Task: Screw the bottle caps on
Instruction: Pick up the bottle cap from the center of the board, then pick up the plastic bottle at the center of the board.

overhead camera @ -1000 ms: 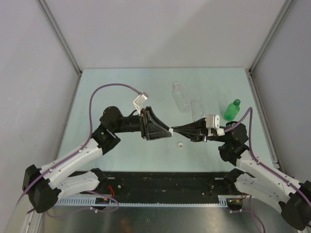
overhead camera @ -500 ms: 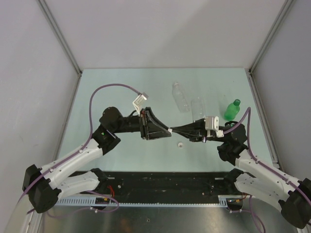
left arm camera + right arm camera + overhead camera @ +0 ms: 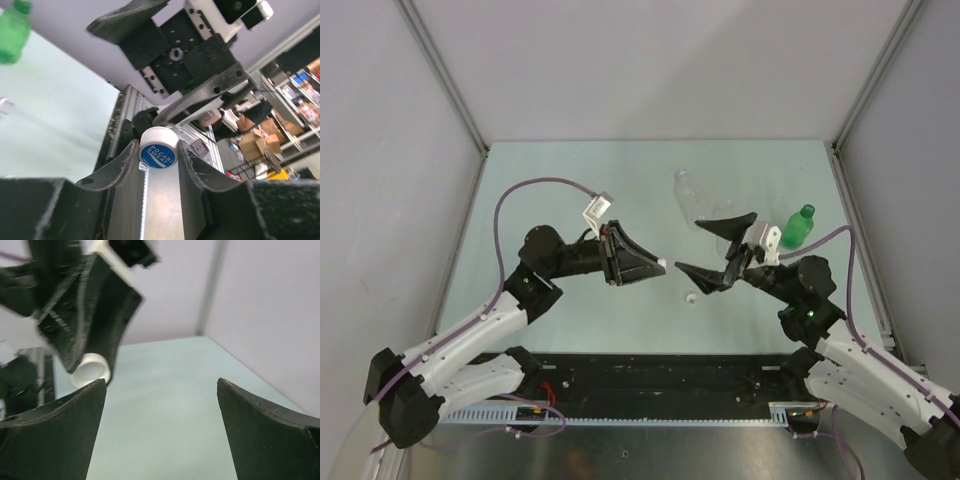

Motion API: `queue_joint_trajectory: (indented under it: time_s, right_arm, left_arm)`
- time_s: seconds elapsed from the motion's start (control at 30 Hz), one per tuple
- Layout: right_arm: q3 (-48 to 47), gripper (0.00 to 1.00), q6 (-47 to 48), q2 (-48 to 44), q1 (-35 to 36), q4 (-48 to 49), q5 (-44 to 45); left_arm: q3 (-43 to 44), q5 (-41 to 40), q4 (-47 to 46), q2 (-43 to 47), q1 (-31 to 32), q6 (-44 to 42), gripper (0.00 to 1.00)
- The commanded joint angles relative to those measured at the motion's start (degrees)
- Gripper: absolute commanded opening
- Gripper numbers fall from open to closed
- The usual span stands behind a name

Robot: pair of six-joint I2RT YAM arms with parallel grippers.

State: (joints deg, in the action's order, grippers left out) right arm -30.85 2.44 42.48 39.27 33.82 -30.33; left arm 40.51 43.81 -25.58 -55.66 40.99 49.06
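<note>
- L claw (image 3: 157, 144) clenched on white cap (image 3: 158, 151); cap's blue print legible in L wrist view only.
- R claw (image 3: 688, 245) released, empty; one tip covers end of lying clear bottle (image 3: 689, 195).
- Green bottle (image 3: 797, 226) upright on desk (image 3: 570, 180); cut off in L wrist view.

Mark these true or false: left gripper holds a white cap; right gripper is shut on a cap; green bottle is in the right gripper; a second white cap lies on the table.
1. The left gripper pinches a white cap between its fingers. True.
2. The right gripper is shut on a cap. False: its jaws stand wide open and hold nothing.
3. The green bottle is in the right gripper. False: it stands on the table, apart from both grippers.
4. A second cap lies on the table below the grippers. True.
</note>
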Motion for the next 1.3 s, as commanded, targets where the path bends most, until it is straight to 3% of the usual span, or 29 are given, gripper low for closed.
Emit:
queue_joint_trajectory:
  time_s: [0.0, 0.13, 0.2, 0.3, 0.4, 0.5, 0.6, 0.73, 0.87, 0.97, 1.07, 1.27]
  right_arm:
    - [-3.26, 0.98, -3.78, -2.75, -0.25, -11.52, 23.53]
    - [-11.33, 0.99, -9.13, 2.16, -2.13, -25.46, 37.68]
    - [-18.39, 0.99, -11.49, 8.30, -5.86, -36.68, 39.17]
    - [-28.06, 0.99, -15.36, 16.01, -15.98, -46.38, 31.03]
    - [-32.47, 0.99, -23.62, 21.54, -26.97, -48.24, 20.66]
    - [-35.15, 0.99, -20.52, 25.82, -29.39, -51.19, 20.10]
    - [-35.77, 0.99, 0.99, 27.87, -28.09, -53.27, 18.57]
    - [-35.77, 0.99, 42.26, 29.91, -24.46, -56.82, 16.94]
    - [-36.65, 0.99, 72.14, 32.90, -25.83, -51.90, 11.64]
    - [-40.55, 0.99, 88.02, 36.66, -27.82, -59.35, 5.62]
    - [-41.83, 0.99, 102.58, 40.48, -28.34, -67.57, 5.29]
    - [-42.01, 0.99, 117.90, 48.35, -30.52, -69.95, 5.60]
  left_arm:
    - [-2.43, -4.72, -0.49, 0.90, -3.79, -2.75, 0.09]
    - [-3.90, -7.23, 2.08, -0.56, -6.07, -5.33, 0.08]
    - [-4.64, -8.50, 3.21, -0.96, -6.80, -6.68, 0.08]
    - [-5.15, -11.69, 6.18, -0.76, -7.15, -9.46, 0.08]
    - [-5.19, -15.66, 9.52, -0.12, -7.20, -11.69, 0.08]
    - [-4.95, -18.54, 12.18, 0.41, -7.16, -13.49, 0.08]
    - [-4.62, -19.79, 14.11, 0.78, -7.16, -15.08, 0.09]
    - [-4.19, -19.90, 14.94, 0.63, -7.18, -16.80, 0.10]
    - [-3.35, -19.81, 15.98, 0.95, -7.22, -18.83, 0.10]
    - [-3.07, -22.28, 17.03, 2.47, -7.16, -21.21, 0.10]
    - [-3.60, -26.81, 18.24, 4.33, -7.18, -23.19, 0.15]
    - [-3.40, -31.80, 18.99, 5.11, -7.16, -25.59, 0.20]
